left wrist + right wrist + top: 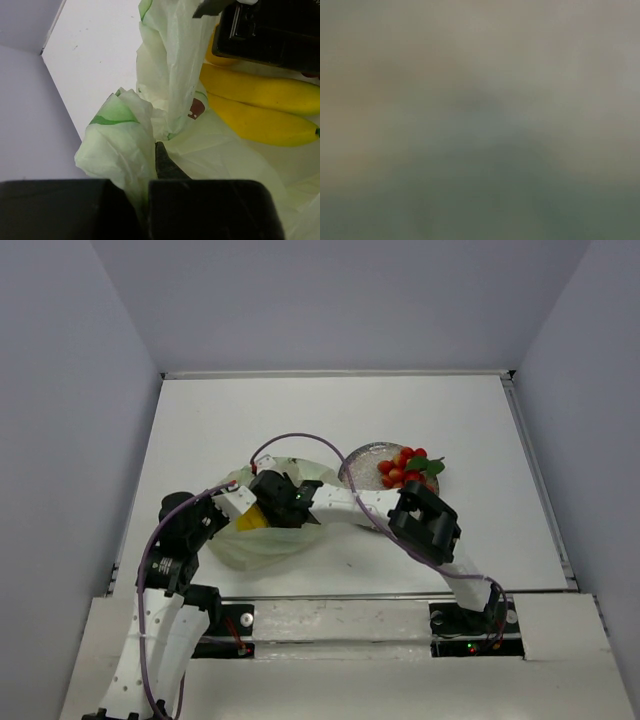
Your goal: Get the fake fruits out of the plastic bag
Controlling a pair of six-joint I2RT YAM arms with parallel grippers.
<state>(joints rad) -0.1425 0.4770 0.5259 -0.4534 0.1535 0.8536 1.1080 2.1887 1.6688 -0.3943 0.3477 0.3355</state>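
Crinkly translucent bag, seemingly two bananas

Robotics lab test cell: two robot arms mounted at a white table, plain grey walls rising beyond the left gripper and to either side.

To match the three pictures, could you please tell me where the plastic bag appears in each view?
Top external: the plastic bag lies left of centre, just beyond the arm bases and left of the plate.
Left wrist: the bag fills the middle and lower right, with a fold pinched in the left pincer.
Right wrist: only a grey-green blur, so I cannot tell.
Shared landmark: the yellow bananas inside the bag.
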